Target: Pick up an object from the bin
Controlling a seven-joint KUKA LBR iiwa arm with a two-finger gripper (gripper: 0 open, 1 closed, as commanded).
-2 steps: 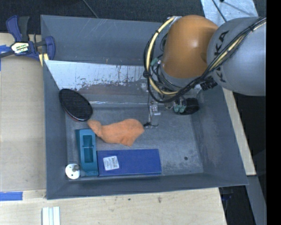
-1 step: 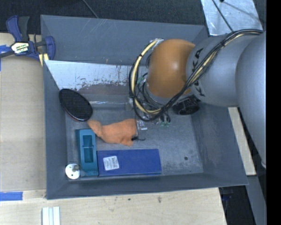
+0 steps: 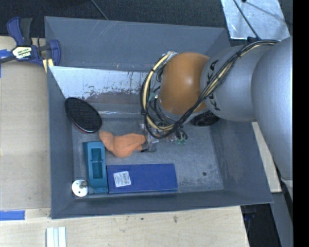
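The jaws hang low in the middle of the grey bin (image 3: 219,158), at the right end of an orange soft lump (image 3: 121,143) (they seem to touch it); released or clenched, I cannot tell. A flat blue box (image 3: 144,178) lies near it.

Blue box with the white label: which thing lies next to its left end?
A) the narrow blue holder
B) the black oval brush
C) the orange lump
A: the narrow blue holder lies against the blue box's left end; the brush and orange lump lie farther up.
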